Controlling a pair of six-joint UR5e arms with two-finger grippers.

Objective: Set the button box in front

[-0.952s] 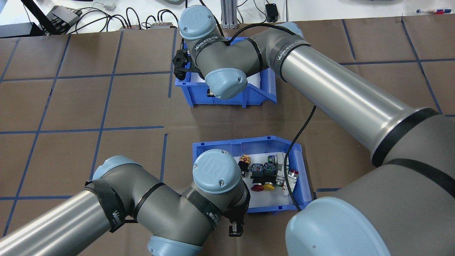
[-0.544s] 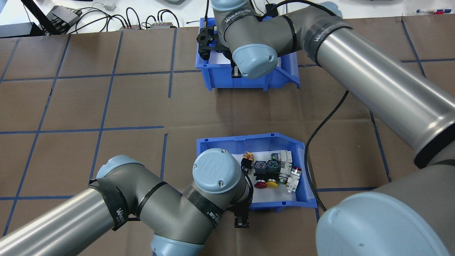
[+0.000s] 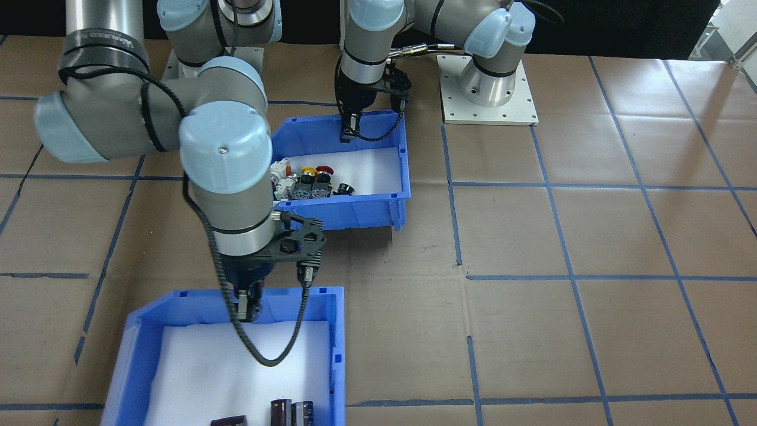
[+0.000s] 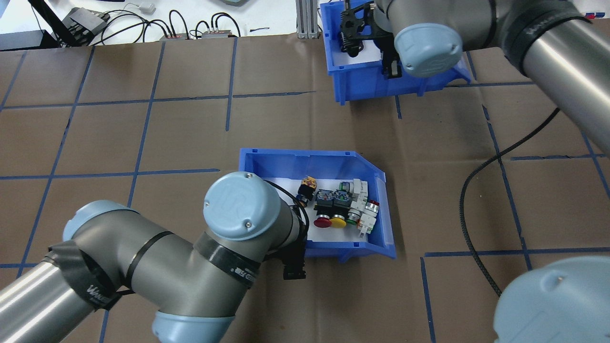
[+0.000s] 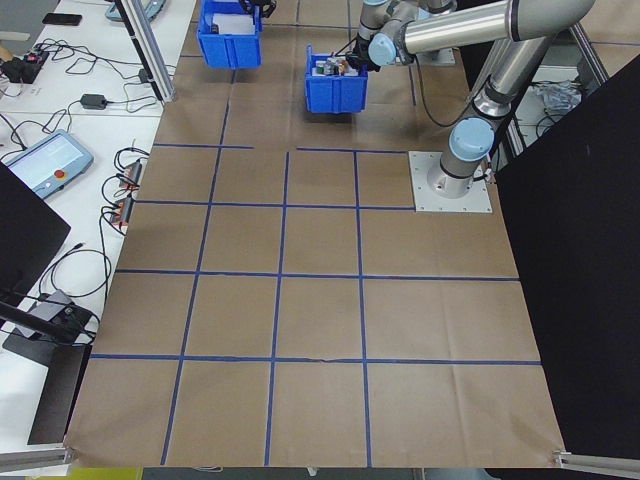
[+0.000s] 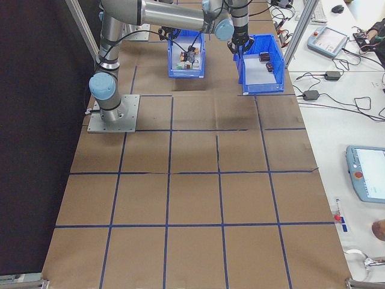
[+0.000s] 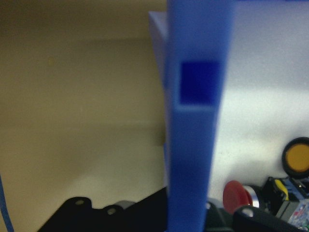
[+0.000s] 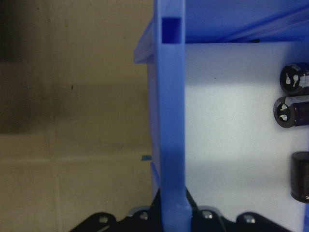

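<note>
Button box [image 4: 317,202] at centre frame, long axis left–right; left gripper [image 4: 294,259] clamps its near wall at lower left. Right gripper [image 4: 390,64] pinches the other bin [image 4: 362,81], upper right.

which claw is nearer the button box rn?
Left. The left claw grips the button box by its near wall; the right claw is away on the other blue bin.

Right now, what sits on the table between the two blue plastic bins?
Nothing: the overhead view shows bare brown paper between the button bin and the other blue bin.
</note>
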